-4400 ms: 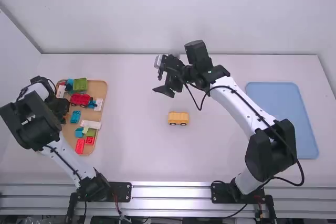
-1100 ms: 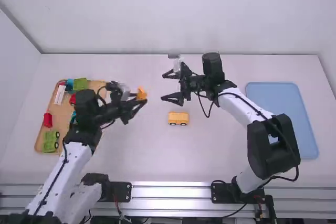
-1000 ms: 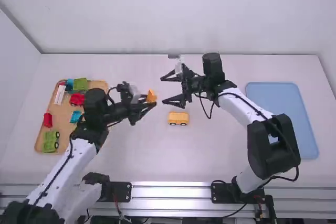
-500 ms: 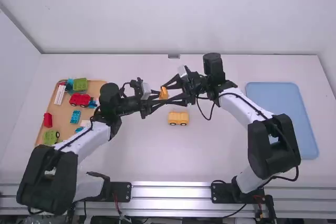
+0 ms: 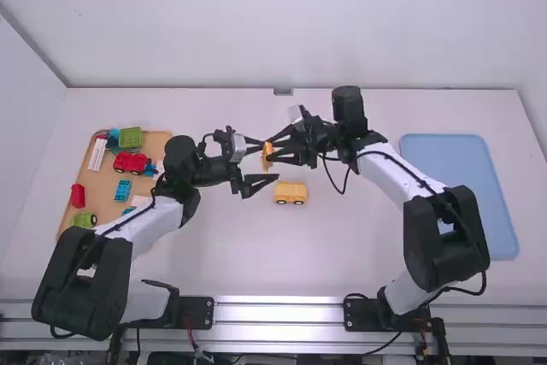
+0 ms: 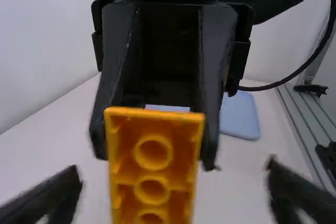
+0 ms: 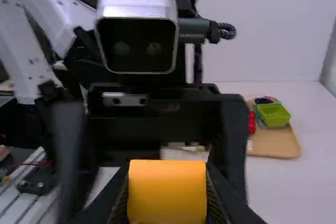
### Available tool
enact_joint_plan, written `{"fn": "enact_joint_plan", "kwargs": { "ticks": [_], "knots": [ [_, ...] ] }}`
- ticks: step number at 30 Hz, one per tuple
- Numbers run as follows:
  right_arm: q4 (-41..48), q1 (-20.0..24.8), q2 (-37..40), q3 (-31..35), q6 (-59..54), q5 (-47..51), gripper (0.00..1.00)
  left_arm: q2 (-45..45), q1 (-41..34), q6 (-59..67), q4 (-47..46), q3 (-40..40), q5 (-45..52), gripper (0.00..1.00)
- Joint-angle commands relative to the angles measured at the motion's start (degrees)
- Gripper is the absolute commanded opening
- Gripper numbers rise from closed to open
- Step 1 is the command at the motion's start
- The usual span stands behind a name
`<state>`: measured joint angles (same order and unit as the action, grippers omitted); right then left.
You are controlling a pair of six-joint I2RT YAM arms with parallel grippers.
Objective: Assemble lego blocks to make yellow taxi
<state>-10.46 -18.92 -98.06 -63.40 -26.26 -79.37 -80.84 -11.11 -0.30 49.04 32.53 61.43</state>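
My left gripper (image 5: 260, 165) stands open just left of the orange brick (image 5: 267, 156), with its fingers spread. My right gripper (image 5: 270, 154) is shut on that brick, above the table's middle. In the left wrist view the brick (image 6: 152, 169) shows its hollow underside between the right gripper's fingers, and the left gripper (image 6: 176, 198) has its own two wide apart at the bottom edge. The right wrist view has the brick (image 7: 167, 191) squeezed in the right gripper (image 7: 167, 198). A yellow wheeled base (image 5: 291, 192) rests on the table below the grippers.
At the left, a wooden tray (image 5: 158, 139) holds several red, green, blue and white blocks, partly behind the left arm. A blue tray (image 5: 461, 185) lies on the right side of the table.
My left arm has carried the orange brick rightward from the wooden tray's side to my right gripper. The left fingers have since opened, and the right ones have shut on the brick.
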Motion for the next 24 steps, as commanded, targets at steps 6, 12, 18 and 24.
{"fn": "enact_joint_plan", "kwargs": {
  "ticks": [6, 12, 18, 24],
  "knots": [
    [4.7, 1.7, 2.8, 0.4, 5.9, 31.8, 0.13, -0.2, 1.6, 1.5, -11.8, -0.2, -14.9, 0.99],
    [14.7, -1.4, 2.8, -2.7, 4.9, 48.9, 0.11, 5.0, 1.9, 3.7, -36.3, 5.6, -43.1, 0.99],
    [22.6, -9.0, 2.8, -6.1, -2.7, 53.3, 0.11, 22.2, 1.8, -9.7, -53.2, 10.1, -65.1, 0.99],
    [28.5, -14.6, -4.0, -13.0, -8.2, 53.8, 0.04, 42.6, 1.7, -9.4, -57.5, 6.2, -75.6, 0.99]
  ]
}}
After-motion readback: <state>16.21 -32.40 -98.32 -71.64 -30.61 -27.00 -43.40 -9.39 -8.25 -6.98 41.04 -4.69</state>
